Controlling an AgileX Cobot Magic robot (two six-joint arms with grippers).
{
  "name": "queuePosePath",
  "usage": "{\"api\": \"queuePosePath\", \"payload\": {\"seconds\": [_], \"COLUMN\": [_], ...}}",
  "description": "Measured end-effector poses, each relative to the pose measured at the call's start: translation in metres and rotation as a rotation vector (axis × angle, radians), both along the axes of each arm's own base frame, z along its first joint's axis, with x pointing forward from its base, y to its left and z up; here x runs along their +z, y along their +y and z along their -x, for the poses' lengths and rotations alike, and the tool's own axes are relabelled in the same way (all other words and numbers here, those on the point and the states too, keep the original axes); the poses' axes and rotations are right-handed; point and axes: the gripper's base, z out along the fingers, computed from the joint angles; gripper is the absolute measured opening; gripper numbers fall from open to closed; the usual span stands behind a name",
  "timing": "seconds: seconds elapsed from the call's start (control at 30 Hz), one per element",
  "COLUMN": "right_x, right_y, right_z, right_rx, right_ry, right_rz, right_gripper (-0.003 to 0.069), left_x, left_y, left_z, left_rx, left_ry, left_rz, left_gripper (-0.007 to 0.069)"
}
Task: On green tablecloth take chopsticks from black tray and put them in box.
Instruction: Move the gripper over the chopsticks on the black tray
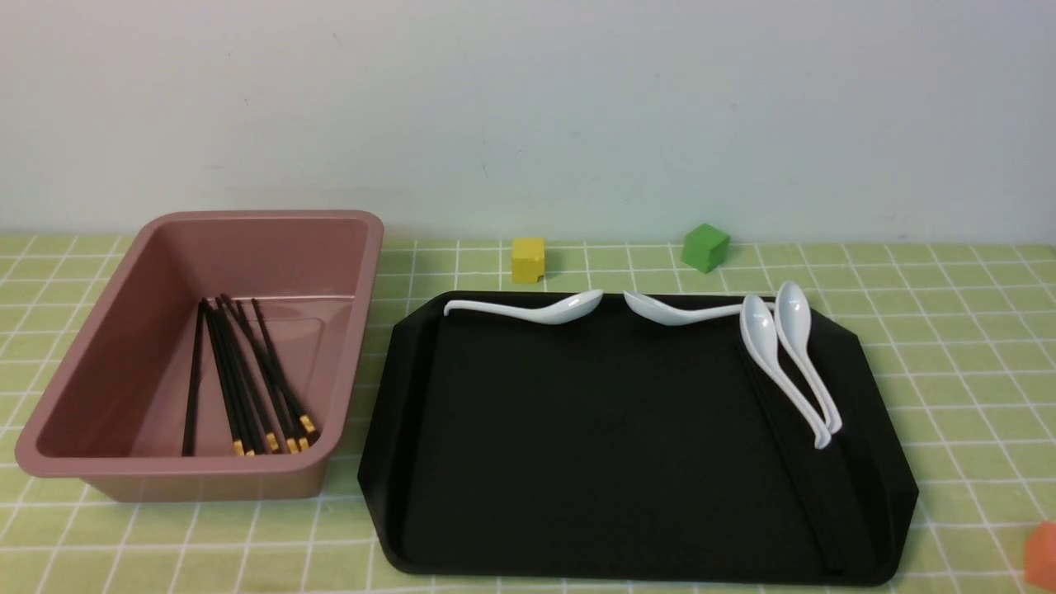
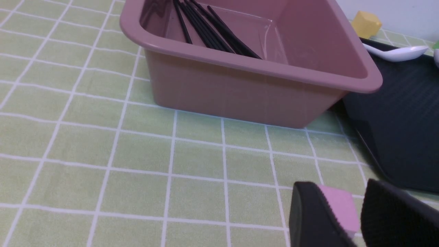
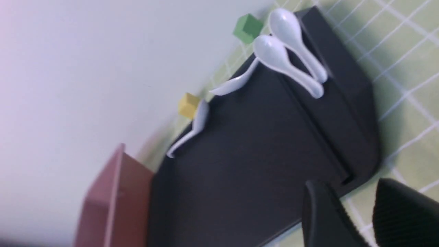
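- left hand [image 2: 339,192]: two black fingers [image 2: 308,212] parted, clear gap between them; one carries a ribbed inner pad [image 2: 394,212].
- right hand [image 3: 348,187]: both fingers [image 3: 322,212] parted likewise; ribbed pad [image 3: 404,212] turned inward.

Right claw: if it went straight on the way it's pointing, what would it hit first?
The right claw would probably first meet the open middle of the black tray; depth is unclear.
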Motion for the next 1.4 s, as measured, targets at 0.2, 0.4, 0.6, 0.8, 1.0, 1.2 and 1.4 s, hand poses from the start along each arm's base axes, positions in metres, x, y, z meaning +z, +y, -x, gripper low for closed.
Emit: {"api": "queuePosePath", "payload": {"seconds": [0.2,0.4,0.6,0.8,1.0,1.2,1.4], "right_x": [0.002,0.057,0.114,0.099,0.069,0.053,0.045], "right_y": [0.002,0.0,0.0,-0.008,-0.001,0.013,0.026], "right_z": [0.0,0.004,-0.024,-0.081,-0.132,-0.165,-0.206], "right_rx": [0.007,0.025,0.161,0.365,0.534,0.692,0.777], "right_ry": [-0.003,-0.176,0.041,0.578,0.777,0.773,0.765], "right_rz": [-0.052,0.143,0.565,0.772,0.716,0.635,0.65], "right_gripper": [0.0239,0.0232,0.005,-0.0013,0.0003,0.0092,0.0281], "left_x": [0.0,0.0,0.0,0.0,0.0,0.0,0.0], "left_y": [0.0,0.0,0.0,0.0,0.0,0.0,0.0], "left_z": [0.0,0.0,0.0,0.0,0.0,0.0,0.0], "left_rx": [0.0,0.0,0.0,0.0,0.0,0.0,0.0], "left_ry": [0.0,0.0,0.0,0.0,0.0,0.0,0.0], "left_rz": [0.0,0.0,0.0,0.0,0.0,0.0,0.0], "left_gripper": [0.0238,0.0238,0.0238,0.0238,0.0238,0.0238,0.0238]}}
